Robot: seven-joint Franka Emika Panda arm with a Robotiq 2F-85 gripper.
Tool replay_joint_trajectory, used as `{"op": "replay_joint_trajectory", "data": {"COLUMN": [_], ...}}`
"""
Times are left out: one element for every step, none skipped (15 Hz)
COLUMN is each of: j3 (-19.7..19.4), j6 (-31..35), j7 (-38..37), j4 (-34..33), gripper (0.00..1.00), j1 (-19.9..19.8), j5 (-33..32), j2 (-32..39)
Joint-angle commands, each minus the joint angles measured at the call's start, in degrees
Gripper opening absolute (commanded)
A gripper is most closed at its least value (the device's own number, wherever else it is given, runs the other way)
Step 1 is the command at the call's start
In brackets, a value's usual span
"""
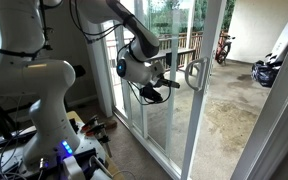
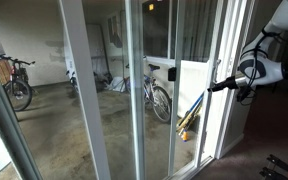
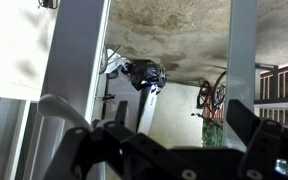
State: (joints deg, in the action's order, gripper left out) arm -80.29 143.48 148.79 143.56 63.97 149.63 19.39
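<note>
The jaws stand wide apart with nothing in them, just beside the curved door handle (image 1: 195,75) of the sliding glass door (image 1: 196,130); whether they touch it I cannot tell. Beyond the glass a bicycle (image 2: 159,100) stands on the concrete patio.

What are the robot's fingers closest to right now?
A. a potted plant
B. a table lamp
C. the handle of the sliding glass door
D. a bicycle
C: in an exterior view the fingers hang indoors just short of the door handle, while the bicycles stand outside beyond the glass.
</note>
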Motion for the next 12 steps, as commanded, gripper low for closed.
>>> {"op": "replay_joint_trajectory", "data": {"j3": [0.0,-0.1,-0.1,-0.1,-0.1,-0.1,-0.1,-0.7,-1.4,-2.4,-3.3,-5.1], "j6": [0.0,0.0,0.0,0.0,0.0,0.0,0.0,-1.6,-2.3,-3.2,-3.6,-5.0], "j7": [0.0,0.0,0.0,0.0,0.0,0.0,0.0,0.3,0.3,0.3,0.3,0.3], "j4": [0.0,0.0,0.0,0.0,0.0,0.0,0.0,0.9,1.6,2.0,2.5,3.1], "gripper": [1.00,1.00,1.00,1.00,1.00,1.00,1.00,1.00,1.00,1.00,1.00,1.00], "j1": [0.0,0.0,0.0,0.0,0.0,0.0,0.0,-0.4,-0.9,-1.0,-1.3,-1.2], "j5": [0.0,0.0,0.0,0.0,0.0,0.0,0.0,-1.8,-2.6,-3.1,-4.1,-4.7], "j2": [0.0,0.0,0.0,0.0,0.0,0.0,0.0,-0.6,-0.8,-0.7,-1.3,-1.3]}}
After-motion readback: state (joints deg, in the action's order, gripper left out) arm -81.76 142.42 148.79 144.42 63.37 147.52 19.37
